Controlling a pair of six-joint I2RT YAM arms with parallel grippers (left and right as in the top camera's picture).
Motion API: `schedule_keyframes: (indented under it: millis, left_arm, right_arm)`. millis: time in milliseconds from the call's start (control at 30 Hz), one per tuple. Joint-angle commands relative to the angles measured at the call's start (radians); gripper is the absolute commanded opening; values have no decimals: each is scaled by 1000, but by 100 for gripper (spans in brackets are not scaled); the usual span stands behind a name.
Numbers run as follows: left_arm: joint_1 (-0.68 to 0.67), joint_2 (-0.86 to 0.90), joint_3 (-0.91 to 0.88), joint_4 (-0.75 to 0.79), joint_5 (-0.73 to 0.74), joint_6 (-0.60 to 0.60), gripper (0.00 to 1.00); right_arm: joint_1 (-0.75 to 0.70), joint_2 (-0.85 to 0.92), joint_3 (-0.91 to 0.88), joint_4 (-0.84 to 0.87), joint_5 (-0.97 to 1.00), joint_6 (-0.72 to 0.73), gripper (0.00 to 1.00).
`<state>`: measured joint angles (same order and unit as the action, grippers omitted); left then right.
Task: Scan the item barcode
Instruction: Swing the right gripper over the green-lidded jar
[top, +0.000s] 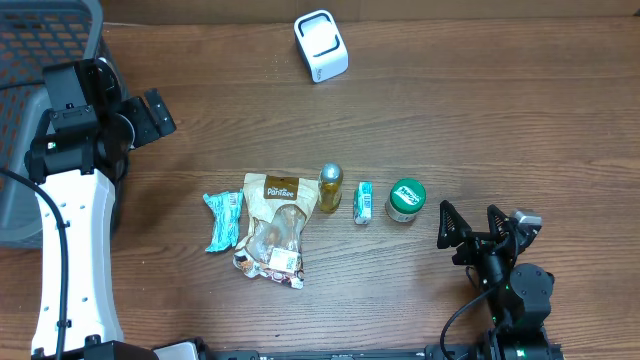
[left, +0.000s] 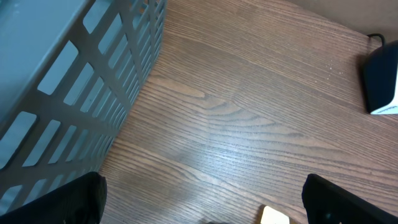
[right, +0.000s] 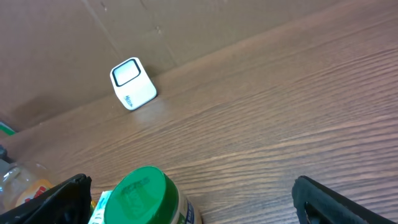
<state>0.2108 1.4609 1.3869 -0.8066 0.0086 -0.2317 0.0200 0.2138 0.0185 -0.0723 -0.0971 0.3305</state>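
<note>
A brown tabletop (top: 480, 110) with long, fine wood grain is seen in all views. At its left edge a grey plastic basket (top: 40, 45) is set, its walls cut into a slanted lattice of rectangular openings. Near the far edge stands a barcode scanner (top: 321, 45), a white, rounded-cornered box with a dark window on its top face.

The left pincer (top: 160, 112) is held beside the basket with its black fingers spread wide; nothing is gripped or touched. The right pincer (top: 475, 228) is likewise fully parted and empty, placed just right of the jar.

The items are laid in a loose row at the tabletop's middle, apart from both pincers. A crinkled snack pouch (top: 275, 228), brown above and clear below, is flanked on the left by a shiny teal wrapper (top: 223, 220). To its right are found a round green-lidded jar (top: 406, 200), a small bottle (top: 330, 188) of yellow liquid with a silver-grey cap, and a little teal-and-white carton (top: 363, 202).
</note>
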Motion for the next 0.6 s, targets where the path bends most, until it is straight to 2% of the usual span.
schedule_keyframes:
  millis: [0, 133, 267, 400, 567]
  left_arm:
    - [-2, -6, 24, 0, 8, 19, 99]
    - [-2, -6, 24, 0, 8, 19, 99]
    - [-2, -6, 24, 0, 8, 19, 100]
    - [-2, -6, 24, 0, 8, 19, 100]
    - [-2, -6, 24, 0, 8, 19, 100]
  right_arm:
    - [-5, 1, -8, 10, 5, 7, 100]
    - [-5, 1, 38, -12, -2, 9, 100]
    - [-5, 16, 169, -108, -2, 11, 100]
    - [-5, 100, 377, -235, -3, 11, 100]
    - [-5, 298, 756, -515, -37, 11, 100]
